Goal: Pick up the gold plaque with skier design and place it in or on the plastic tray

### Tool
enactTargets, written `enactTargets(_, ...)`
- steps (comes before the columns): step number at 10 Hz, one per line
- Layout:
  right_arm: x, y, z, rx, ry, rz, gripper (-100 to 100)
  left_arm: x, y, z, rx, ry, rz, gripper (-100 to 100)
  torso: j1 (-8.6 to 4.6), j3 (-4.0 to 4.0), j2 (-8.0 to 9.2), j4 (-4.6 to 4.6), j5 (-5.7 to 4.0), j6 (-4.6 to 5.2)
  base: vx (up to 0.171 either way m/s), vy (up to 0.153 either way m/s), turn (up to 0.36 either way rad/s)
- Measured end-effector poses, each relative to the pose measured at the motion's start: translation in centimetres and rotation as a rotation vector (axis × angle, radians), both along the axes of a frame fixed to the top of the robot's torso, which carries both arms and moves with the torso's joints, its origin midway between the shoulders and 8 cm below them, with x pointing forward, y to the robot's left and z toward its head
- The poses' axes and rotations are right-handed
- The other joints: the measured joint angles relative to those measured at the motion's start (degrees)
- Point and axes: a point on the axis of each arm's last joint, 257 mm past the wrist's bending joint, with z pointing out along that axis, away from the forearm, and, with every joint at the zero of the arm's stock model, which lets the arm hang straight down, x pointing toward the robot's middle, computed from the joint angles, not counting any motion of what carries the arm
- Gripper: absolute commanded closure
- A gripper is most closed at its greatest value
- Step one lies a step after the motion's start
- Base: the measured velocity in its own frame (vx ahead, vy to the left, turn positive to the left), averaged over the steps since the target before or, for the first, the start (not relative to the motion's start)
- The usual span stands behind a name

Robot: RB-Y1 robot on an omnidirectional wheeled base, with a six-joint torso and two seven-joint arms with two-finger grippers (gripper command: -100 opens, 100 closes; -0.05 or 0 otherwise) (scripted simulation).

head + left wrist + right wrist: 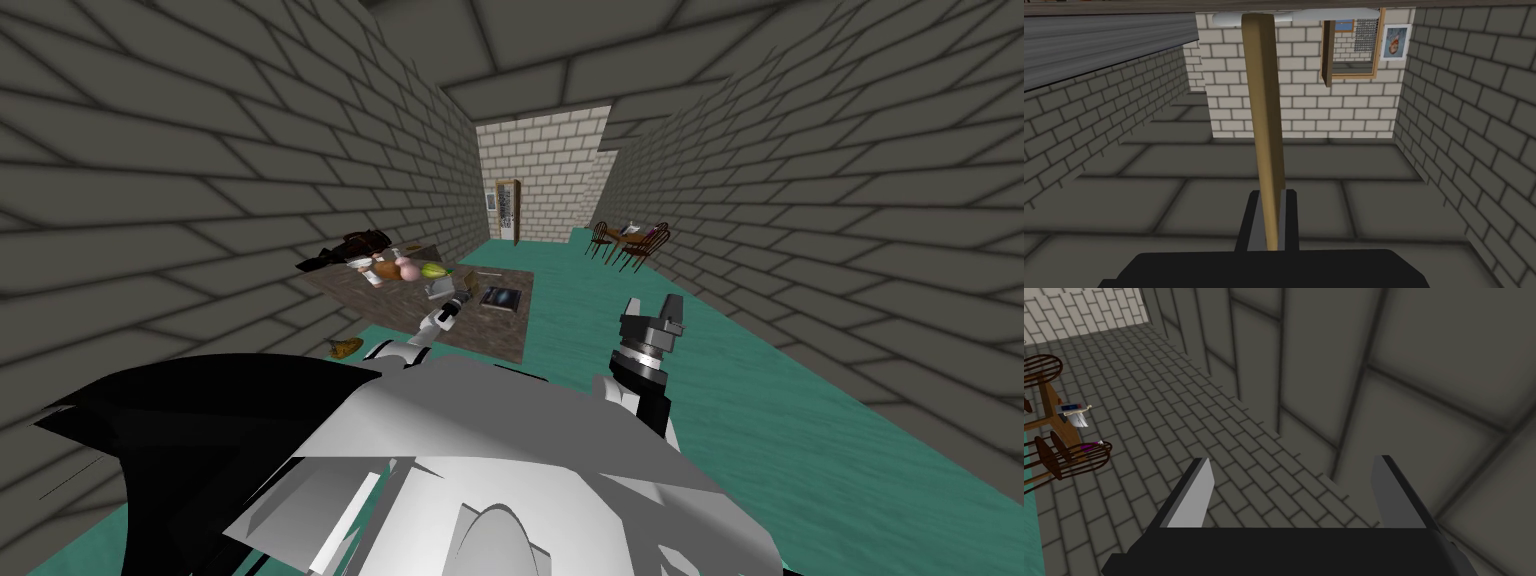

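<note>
A thin gold-tan plaque stands edge-on between the fingers of my left gripper, which is shut on it. Its far end reaches a pale, rounded, flat thing at the edge of a brown surface; I cannot tell whether they touch. From the head, my left gripper hangs over the brown table, close to a dark flat rectangular thing. My right gripper is raised over the teal floor right of the table, fingers open with nothing between them.
Several small things crowd the table's far left end. A small brown object lies on the floor beside the table. Wooden chairs around a small table stand far right, and a brick wall closes the corridor. Brick walls run along both sides.
</note>
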Motion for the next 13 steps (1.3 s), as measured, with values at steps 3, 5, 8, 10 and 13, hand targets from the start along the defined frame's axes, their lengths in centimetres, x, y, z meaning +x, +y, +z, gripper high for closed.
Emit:
enactTargets(3, 0.0, 0.0, 0.0, 0.0, 0.0, 0.0, 0, -0.8, -0.9, -0.1, 0.0, -0.003, -0.011, 100, 0.03, -0.08, 0.1, -0.23, 0.17, 0.0, 0.017, 0.007, 0.017)
enactTargets(5, 0.0, 0.0, 0.0, 0.0, 0.0, 0.0, 0, -1.9, -1.5, -0.9, -0.003, 0.012, -0.015, 100, 0.16, -0.26, -0.05, -0.46, 0.3, -0.12, 0.039, 0.017, 0.019)
enactTargets(8, 0.0, 0.0, 0.0, 0.0, 0.0, 0.0, 0, -2.7, -2.5, -0.8, -0.001, 0.006, -0.026, 100, 0.19, -0.24, 0.0, -0.47, 0.33, -0.16, 0.029, 0.01, 0.022)
enactTargets(10, 0.0, 0.0, 0.0, 0.0, 0.0, 0.0, 0, -3.3, -2.9, -0.6, 0.0, -0.001, -0.033, 100, 0.22, -0.25, -0.02, -0.47, 0.34, -0.15, 0.042, 0.014, 0.027)
enactTargets(13, 0.0, 0.0, 0.0, 0.0, 0.0, 0.0, 0, -4.8, -3.3, -1.5, -0.003, 0.016, -0.033, 100, 0.48, -0.43, -0.11, -0.72, 0.54, -0.3, 0.03, 0.011, 0.009)
